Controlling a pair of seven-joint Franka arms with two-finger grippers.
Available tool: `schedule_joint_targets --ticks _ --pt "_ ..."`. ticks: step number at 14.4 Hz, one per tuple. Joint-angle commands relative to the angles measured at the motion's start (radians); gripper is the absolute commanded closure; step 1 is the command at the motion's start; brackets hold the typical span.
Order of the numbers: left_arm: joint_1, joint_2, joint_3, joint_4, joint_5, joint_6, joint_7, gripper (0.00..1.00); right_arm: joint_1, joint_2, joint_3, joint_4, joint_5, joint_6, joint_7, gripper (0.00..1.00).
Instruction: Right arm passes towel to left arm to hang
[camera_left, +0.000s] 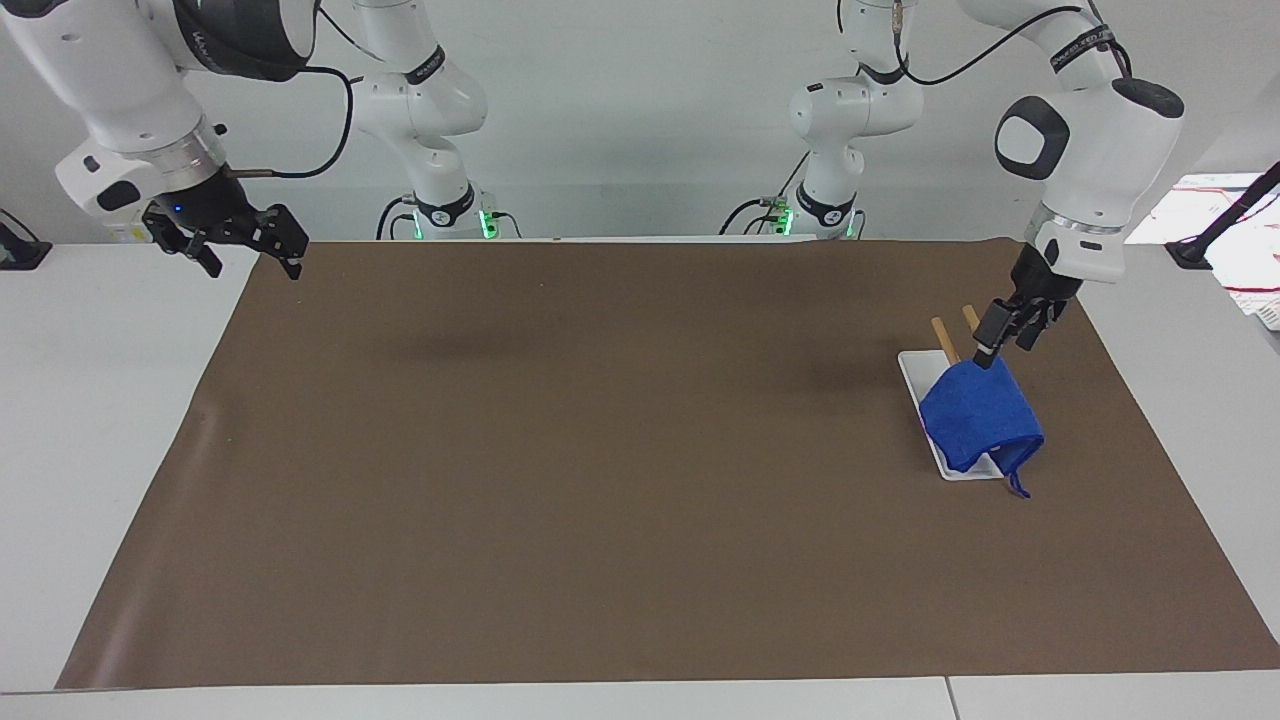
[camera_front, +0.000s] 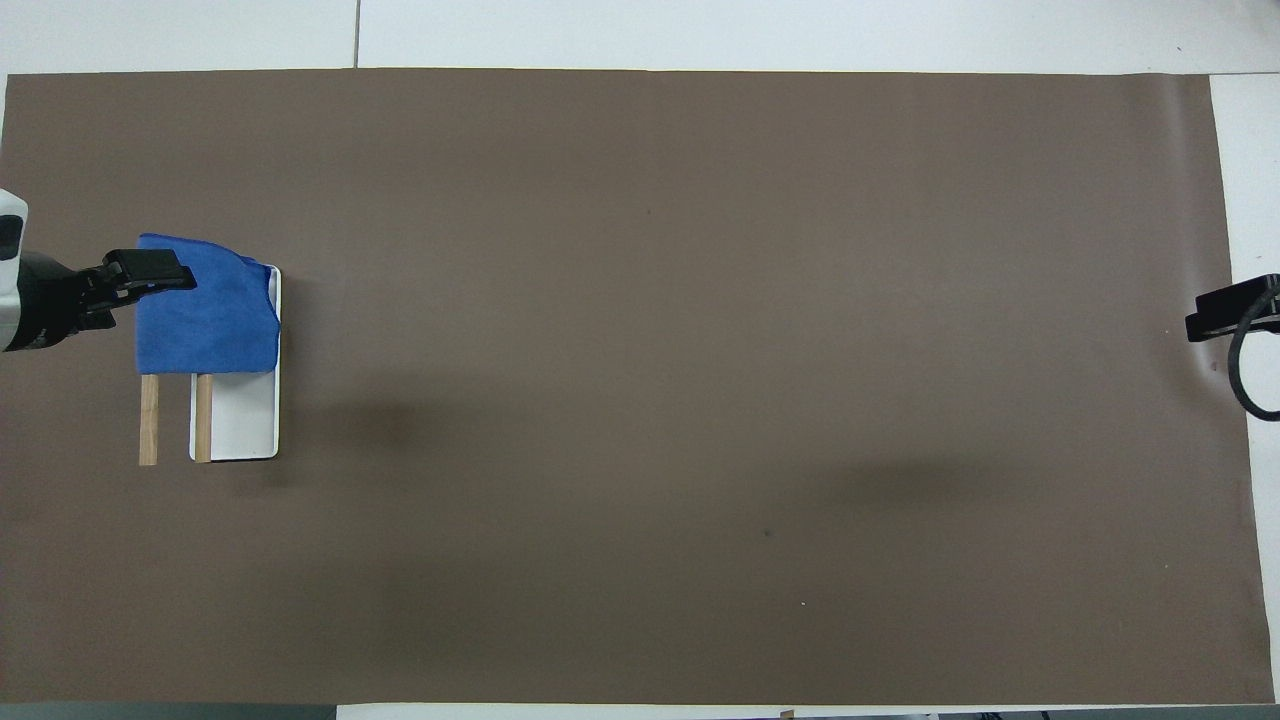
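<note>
No text, label, number or sign can be read. The right arm (camera_left: 130, 60) carries white lettering on its dark band — too small to make out; the left arm's (camera_left: 1085, 45) cuff likewise.
</note>
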Motion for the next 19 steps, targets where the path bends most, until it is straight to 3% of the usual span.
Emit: schedule_joint_targets --ticks 1,4,7,10,14,19 --pt "-0.011 0.076 0.013 0.216 0.029 -0.219 0.114 0.00 -0.007 -0.025 0.005 -0.024 0.017 -0.007 -0.023 0.00" --pt "-0.014 0.118 0.010 0.360 0.064 -0.388 0.134 0.00 -0.005 -0.025 0.003 -0.022 0.021 -0.003 -0.021 0.00" --pt "-0.037 0.126 -0.004 0.429 0.087 -0.493 0.134 0.00 -0.008 -0.024 0.003 -0.022 0.019 0.009 -0.026 0.00" --pt "-0.043 0.100 -0.010 0.414 0.080 -0.535 0.143 0.00 -0.005 -0.024 0.006 -0.017 0.021 0.010 -0.021 0.00" --pt "-0.042 0.028 -0.010 0.319 0.078 -0.542 0.162 0.00 -0.005 -0.022 0.006 -0.014 0.019 0.011 -0.016 0.00" --pt "-0.050 0.032 -0.010 0.321 0.079 -0.530 0.165 0.00 -0.004 -0.021 0.011 -0.014 0.030 0.011 -0.019 0.00"
